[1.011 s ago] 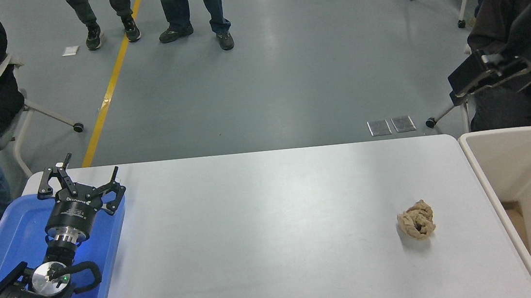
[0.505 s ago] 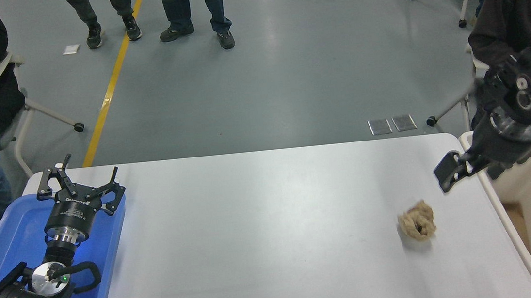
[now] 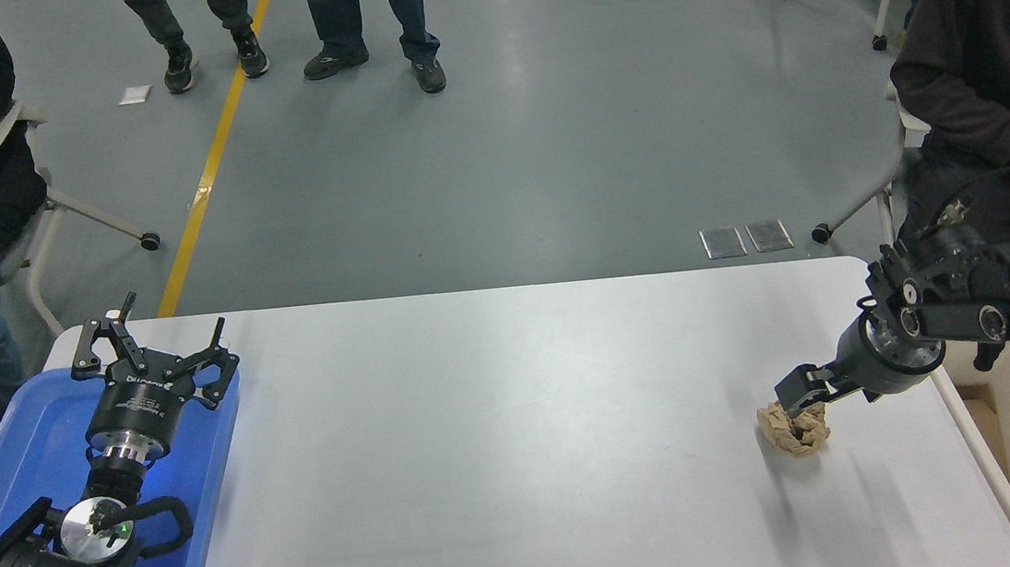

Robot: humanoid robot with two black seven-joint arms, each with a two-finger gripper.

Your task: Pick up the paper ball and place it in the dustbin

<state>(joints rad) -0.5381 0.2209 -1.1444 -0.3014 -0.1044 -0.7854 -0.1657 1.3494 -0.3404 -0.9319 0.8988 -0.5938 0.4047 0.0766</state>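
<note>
Blue tray [image 3: 201, 498] at the near left of the white table [image 3: 501, 432], overhanging its left edge. Beyond the far edge, grey floor with a yellow line [image 3: 210, 154] and two small metal plates [image 3: 744, 239]. Seated people [image 3: 978, 43] at far right and far left, rolling chairs [image 3: 81, 213] beside them, two pairs of standing legs [image 3: 368, 19] farther off.

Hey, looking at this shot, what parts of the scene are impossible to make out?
- Head view: whether the right gripper has closed on the paper ball; its own body covers the ball's top.
- Head view: most of the dustbin; the picture's right edge cuts it off and the right arm covers its far wall.
- Head view: the blue tray under the parked left gripper, partly hidden by the arm.
</note>
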